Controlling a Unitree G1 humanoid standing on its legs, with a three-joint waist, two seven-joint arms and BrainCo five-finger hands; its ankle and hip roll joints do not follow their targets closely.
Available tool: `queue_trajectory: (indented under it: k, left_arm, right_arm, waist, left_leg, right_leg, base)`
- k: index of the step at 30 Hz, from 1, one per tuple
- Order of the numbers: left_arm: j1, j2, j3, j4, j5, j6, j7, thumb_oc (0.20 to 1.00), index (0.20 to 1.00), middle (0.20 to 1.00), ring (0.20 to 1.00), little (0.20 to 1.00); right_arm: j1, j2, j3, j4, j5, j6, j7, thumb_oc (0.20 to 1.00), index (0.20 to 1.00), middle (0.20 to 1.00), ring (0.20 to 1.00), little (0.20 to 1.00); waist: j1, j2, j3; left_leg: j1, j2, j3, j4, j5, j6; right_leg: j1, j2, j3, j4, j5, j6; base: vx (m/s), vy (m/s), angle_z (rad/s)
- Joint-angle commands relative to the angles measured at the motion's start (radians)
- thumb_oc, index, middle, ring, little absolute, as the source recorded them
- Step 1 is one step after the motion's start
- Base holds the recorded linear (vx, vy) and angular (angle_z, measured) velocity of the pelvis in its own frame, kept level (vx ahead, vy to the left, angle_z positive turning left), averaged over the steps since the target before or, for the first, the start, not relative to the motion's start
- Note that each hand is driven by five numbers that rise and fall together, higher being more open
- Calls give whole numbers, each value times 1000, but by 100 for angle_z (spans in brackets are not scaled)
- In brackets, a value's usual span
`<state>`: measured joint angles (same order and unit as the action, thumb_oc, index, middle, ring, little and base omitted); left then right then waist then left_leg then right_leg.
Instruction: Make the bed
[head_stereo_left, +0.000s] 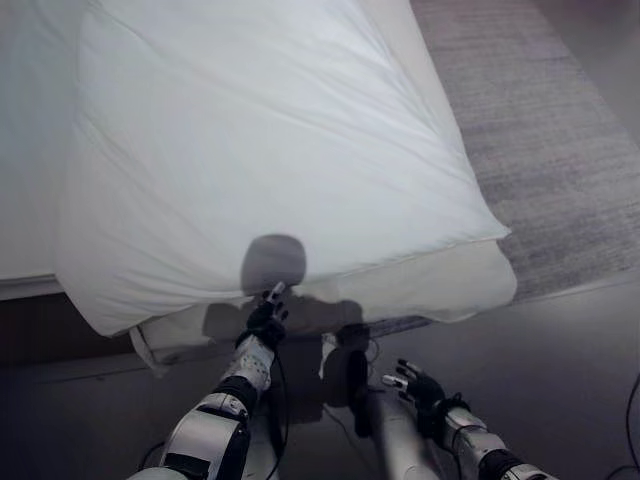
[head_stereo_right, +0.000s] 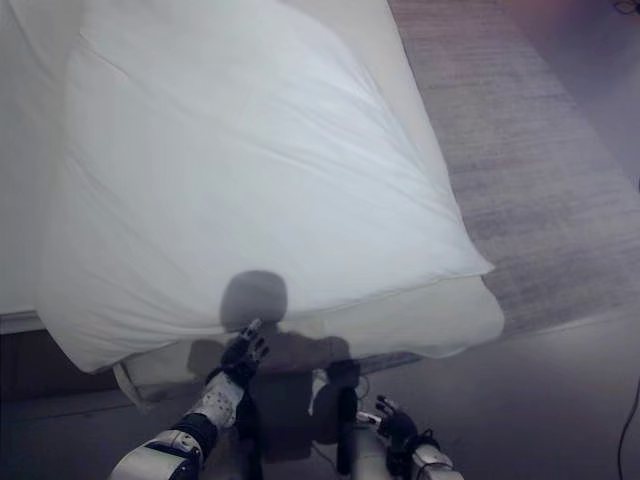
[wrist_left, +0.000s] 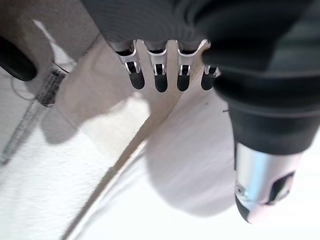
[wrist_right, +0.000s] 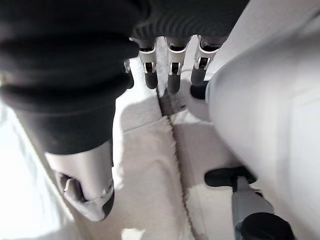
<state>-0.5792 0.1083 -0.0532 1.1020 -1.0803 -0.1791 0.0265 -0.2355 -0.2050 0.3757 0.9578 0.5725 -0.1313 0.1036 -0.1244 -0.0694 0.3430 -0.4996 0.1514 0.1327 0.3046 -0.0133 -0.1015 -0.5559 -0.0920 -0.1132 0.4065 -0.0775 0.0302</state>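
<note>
A white duvet (head_stereo_left: 270, 150) covers the bed and hangs a little over the foot end of the cream mattress (head_stereo_left: 440, 285). My left hand (head_stereo_left: 266, 322) reaches up to the lower edge of the duvet, fingers (wrist_left: 160, 80) straight and holding nothing, just short of the fabric. My right hand (head_stereo_left: 418, 386) hangs lower, over the floor in front of the bed corner, its fingers (wrist_right: 172, 65) relaxed and empty. The duvet's near left corner (head_stereo_left: 105, 320) droops over the mattress edge.
A grey rug (head_stereo_left: 560, 150) lies along the right side of the bed. Bare grey floor (head_stereo_left: 560, 370) spreads in front of the foot end. A dark bed base (head_stereo_left: 40, 330) shows under the mattress at the left.
</note>
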Motion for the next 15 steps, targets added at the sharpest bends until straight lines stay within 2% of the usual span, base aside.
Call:
queue_trajectory:
  k: [1, 7, 15]
  left_arm:
    - [-64, -14, 30, -13, -37, -48, 14, 1000, 1000, 1000, 1000, 1000]
    - [-144, 0, 89, -59, -140, -93, 46, 1000, 1000, 1000, 1000, 1000]
    - [-225, 66, 168, -54, -228, -124, 65, 1000, 1000, 1000, 1000, 1000]
  right_arm:
    - [22, -22, 47, -79, 27, -34, -8, 1000, 1000, 1000, 1000, 1000]
    - [18, -39, 59, -176, 33, -46, -25, 1000, 1000, 1000, 1000, 1000]
    - [20, -43, 84, -230, 21, -52, -40, 1000, 1000, 1000, 1000, 1000]
  waist:
    - [-20, -14, -39]
    - [-34, -15, -43]
    - [-40, -23, -42]
  left_leg:
    - [-98, 23, -6, 109, -32, -9]
    - [-193, 32, -20, 198, -64, -6]
    - [-233, 30, -25, 216, -74, -2]
  right_leg:
    - [-54, -29, 9, 15, 27, 89]
    - [-138, -36, 2, 84, 4, 84]
    - [-177, -35, 8, 91, 7, 86]
  base:
    - [-47, 33, -15]
    - [-14, 11, -3]
    - [-1, 8, -1]
